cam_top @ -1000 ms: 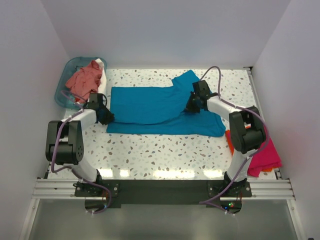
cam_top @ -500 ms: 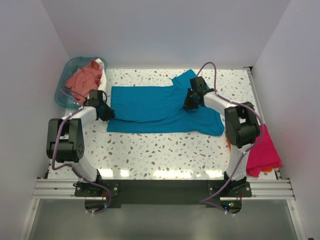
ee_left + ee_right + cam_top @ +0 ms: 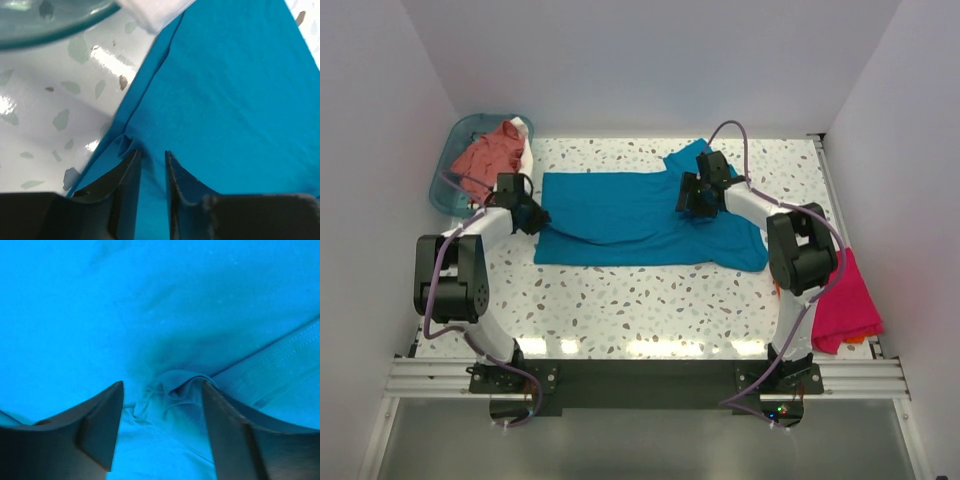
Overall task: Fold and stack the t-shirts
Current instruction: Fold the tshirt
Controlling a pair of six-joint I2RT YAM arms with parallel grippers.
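The large teal-blue t-shirt [image 3: 620,215] lies spread across the middle of the table, partly folded over itself. My left gripper [image 3: 534,218] rests on its left edge; in the left wrist view this gripper [image 3: 152,152] stands open by a narrow gap over flat cloth [image 3: 225,100], with a small pucker by the left finger. My right gripper [image 3: 687,198] sits on the shirt near the sleeve; in the right wrist view it [image 3: 162,385] is open wide, with a loose bunched fold [image 3: 170,387] lying between the fingers. A magenta-pink t-shirt [image 3: 848,305] lies over an orange one [image 3: 777,283] at the right edge.
A translucent teal basket [image 3: 448,170] stands at the far left corner, holding a salmon-pink t-shirt [image 3: 488,156] and a white one [image 3: 524,132]. Its rim [image 3: 45,25] and the white cloth [image 3: 155,10] show close to my left gripper. White walls enclose the table.
My right gripper has opened and let go of the teal-blue cloth after moving it slightly farther back. My left gripper has widened and shifted slightly toward the basket.
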